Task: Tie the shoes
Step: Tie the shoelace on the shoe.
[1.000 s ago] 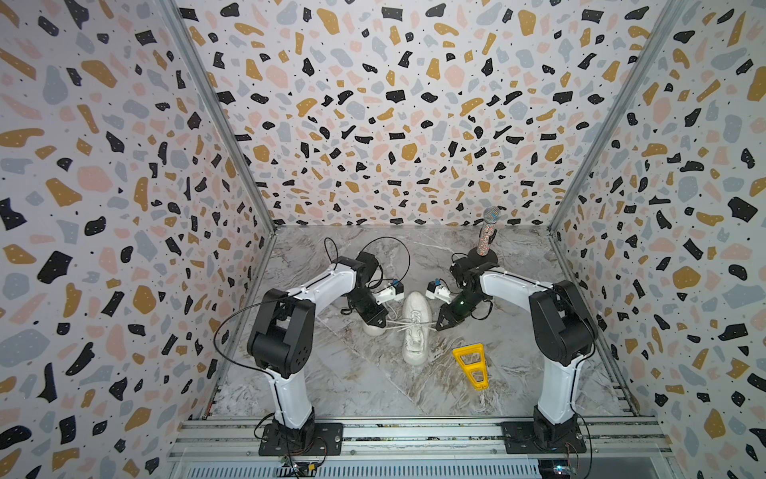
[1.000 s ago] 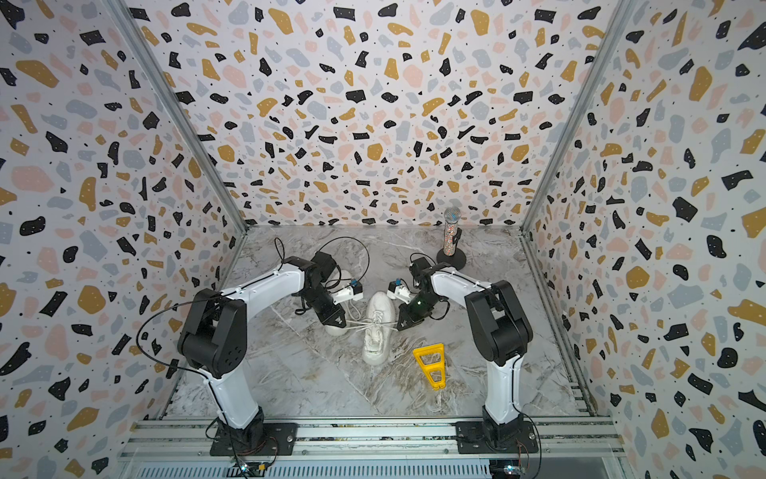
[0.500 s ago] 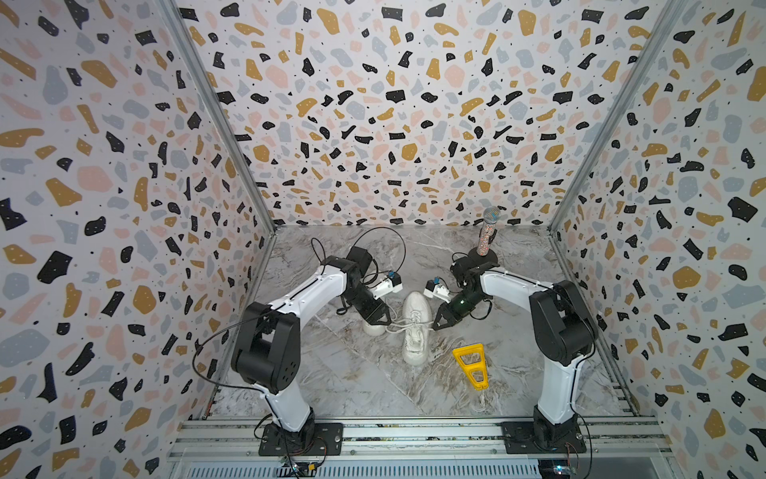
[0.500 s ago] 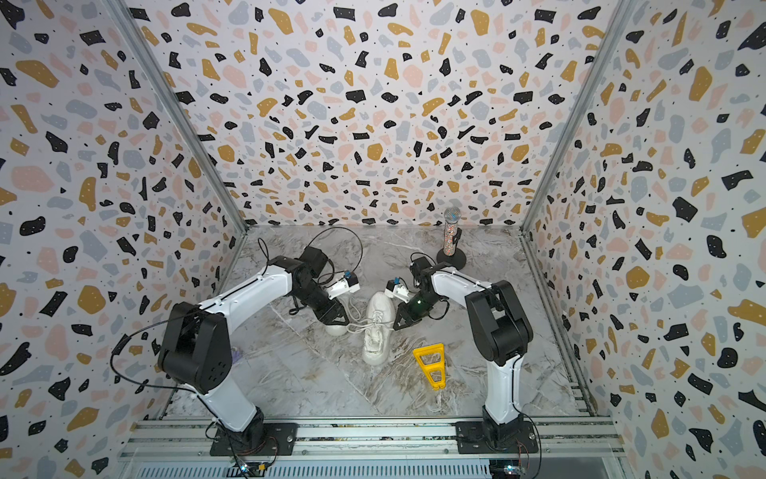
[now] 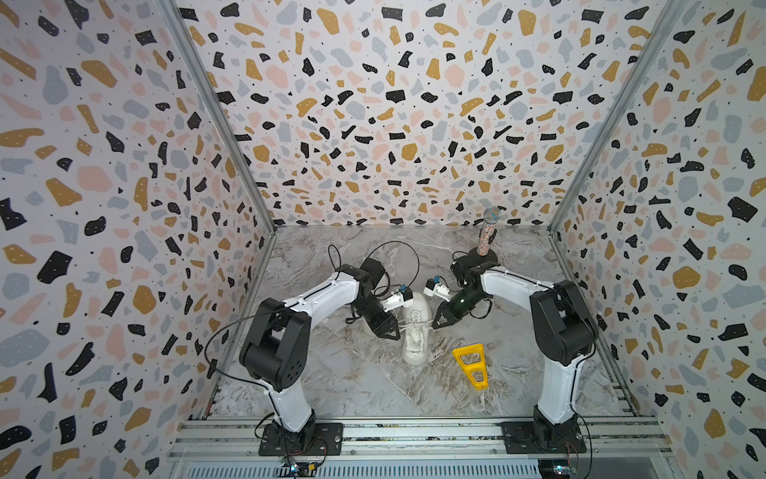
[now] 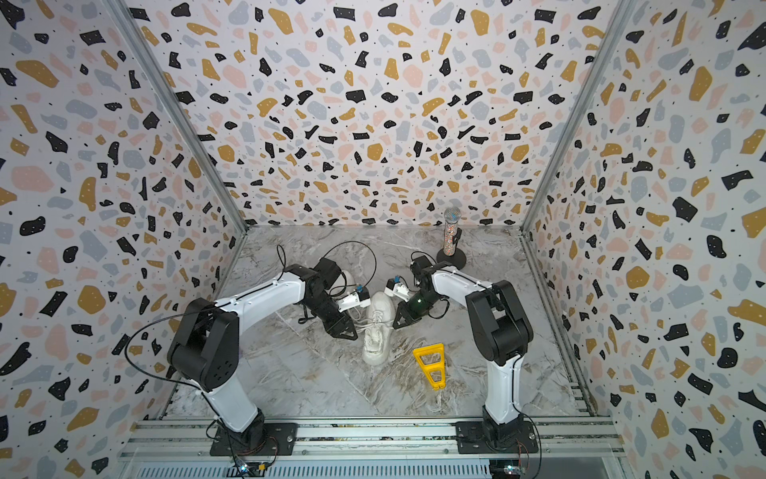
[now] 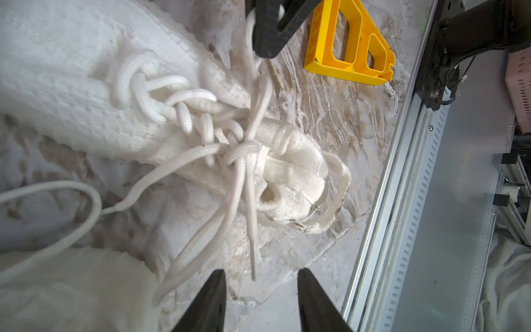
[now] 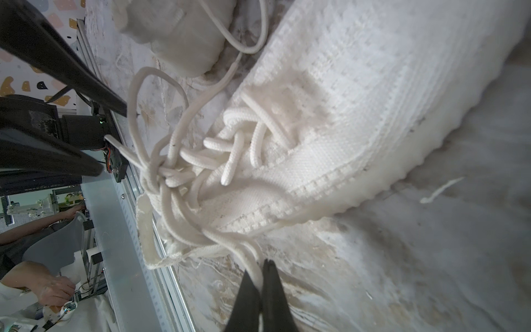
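One white shoe [image 5: 414,331] lies mid-table between my arms, its laces [image 7: 244,149] crossed into a knot at the tongue. A second white shoe [image 7: 71,287] lies close beside it, under my left arm. My left gripper [image 7: 261,276] stands open just off the shoe's left side [image 5: 391,334]. Nothing sits between its fingers; a loose lace end [image 7: 253,258] and a loop [image 7: 178,276] lie just ahead of them. My right gripper [image 8: 261,270] is shut on a lace strand at the shoe's right side [image 5: 437,325]; the strand runs slack to the knot [image 8: 161,172].
A yellow plastic wedge [image 5: 470,365] lies right of the shoe's near end. A sprinkle-patterned microphone on a black stand [image 5: 487,236] is at the back right. The metal rail [image 7: 402,201] borders the front; patterned walls close the other sides.
My left gripper has opened and let go of its lace, which now lies slack on the table. The left arm's elbow swung. The right gripper kept its hold in place.
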